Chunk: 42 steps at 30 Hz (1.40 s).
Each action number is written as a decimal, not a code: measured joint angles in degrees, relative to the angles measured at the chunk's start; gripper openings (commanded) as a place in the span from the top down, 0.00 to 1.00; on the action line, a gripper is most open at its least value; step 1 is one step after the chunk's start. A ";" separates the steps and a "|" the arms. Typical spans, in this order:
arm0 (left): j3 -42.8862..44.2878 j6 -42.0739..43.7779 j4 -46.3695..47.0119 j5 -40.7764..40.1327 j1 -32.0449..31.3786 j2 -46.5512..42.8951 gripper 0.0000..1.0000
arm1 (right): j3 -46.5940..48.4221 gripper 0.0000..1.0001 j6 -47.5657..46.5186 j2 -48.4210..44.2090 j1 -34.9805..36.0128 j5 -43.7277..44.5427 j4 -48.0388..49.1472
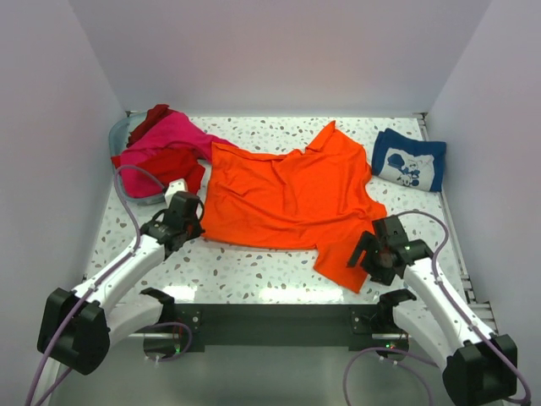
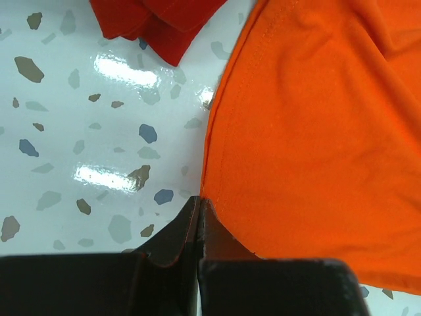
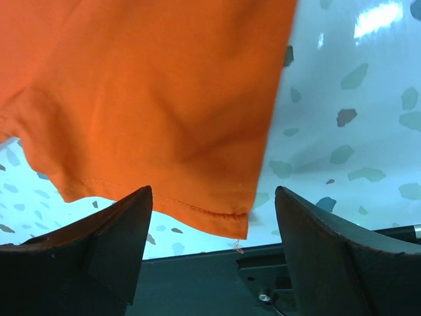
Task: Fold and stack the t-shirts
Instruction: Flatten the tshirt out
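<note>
Left arm (image 1: 127,262) reaches from the near-left corner of the surface (image 1: 254,275). Its wrist view shows the left jaws pressed together, tips at the stitched left edge of the orange shirt (image 1: 287,194), a thin orange line running up the seam between them. That view also shows a tail of the red shirt (image 2: 158,20) lying apart from the orange edge, with glossy white stone-flecked surface between. From above, the red shirt sits bunched in the far-left corner under a crumpled pink shirt (image 1: 173,131), whose tail meets the orange shirt's bottom-hem side. The orange shirt lies spread and softly wrinkled across the middle, one flap trailing toward the near-right edge. Only the top view shows the navy shirt (image 1: 408,161), a folded block with white print, near the far-right corner. Right arm (image 1: 439,288) ends at that flap; its wrist view shows the right jaws wide apart, the hemmed orange corner between them, gripped by neither.
</note>
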 measured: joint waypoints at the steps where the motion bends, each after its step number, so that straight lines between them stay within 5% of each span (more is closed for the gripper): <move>1: 0.17 0.24 -0.09 -0.04 0.11 -0.02 1.00 | -0.57 0.23 0.33 -0.94 0.02 0.00 -0.52; 19: 0.81 0.81 -0.37 -0.02 0.52 0.02 1.00 | -6.14 0.50 3.21 -5.84 0.98 -0.59 -3.50; 35: 0.81 0.79 -0.35 0.04 0.57 0.28 1.00 | -5.79 0.56 5.60 -2.93 5.81 0.39 -2.10; 42: 0.83 0.83 -0.35 0.04 0.66 0.52 1.00 | -4.37 0.69 7.96 1.70 11.34 3.04 -1.31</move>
